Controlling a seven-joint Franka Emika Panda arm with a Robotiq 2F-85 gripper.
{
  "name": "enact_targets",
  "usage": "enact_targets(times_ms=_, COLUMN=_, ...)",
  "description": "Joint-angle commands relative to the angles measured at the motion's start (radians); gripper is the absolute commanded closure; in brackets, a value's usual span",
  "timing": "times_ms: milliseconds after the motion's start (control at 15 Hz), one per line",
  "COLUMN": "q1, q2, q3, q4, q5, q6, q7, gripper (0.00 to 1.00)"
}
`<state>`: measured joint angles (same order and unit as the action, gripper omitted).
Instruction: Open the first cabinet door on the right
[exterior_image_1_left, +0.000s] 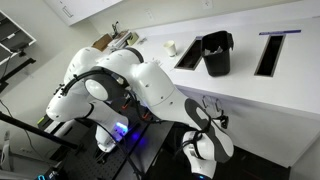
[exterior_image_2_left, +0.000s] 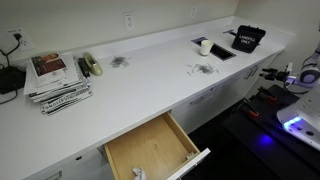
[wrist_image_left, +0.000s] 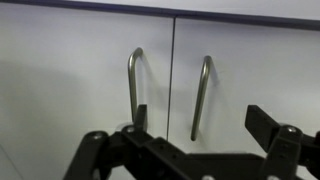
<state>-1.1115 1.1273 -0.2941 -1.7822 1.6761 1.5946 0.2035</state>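
In the wrist view the first cabinet door (wrist_image_left: 250, 60), a plain flat white rectangular panel, fills the area right of a thin vertical seam (wrist_image_left: 172, 60). Its face is smooth and unmarked, and it appears to lie level with its neighbour. A slim metal bar handle (wrist_image_left: 202, 95) with a curved top stands upright on it, just right of the seam. Left of the seam lies a matching white door (wrist_image_left: 70, 70), its own slim metal handle (wrist_image_left: 133, 85) just beside the seam. The black gripper (wrist_image_left: 203, 125) comes in from below the seam. Its fingers (wrist_image_left: 268, 122) are spread wide and hold nothing. One is right of the seam, beyond the first door's handle. The other is left of it, close by the neighbouring handle, and whether it touches cannot be told.
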Motion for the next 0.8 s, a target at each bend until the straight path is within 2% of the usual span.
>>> enact_targets(times_ms=0, q1=-0.006, q2=0.02, q3=0.016, q4=0.04, q5=0.013, q6=-0.042, q7=0.021, gripper=0.0)
enact_targets(times_ms=600, q1=0.017, q2=0.033, q3=0.057, q4=0.048, q5=0.118, q6=-0.012, q7=0.018, gripper=0.0)
enact_targets(times_ms=667, q1=0.022, q2=0.037, q3=0.055, q4=0.051, q5=0.123, q6=-0.011, q7=0.022, gripper=0.25)
enact_targets(times_ms=733, q1=0.024, q2=0.039, q3=0.054, q4=0.051, q5=0.129, q6=-0.01, q7=0.02, gripper=0.26)
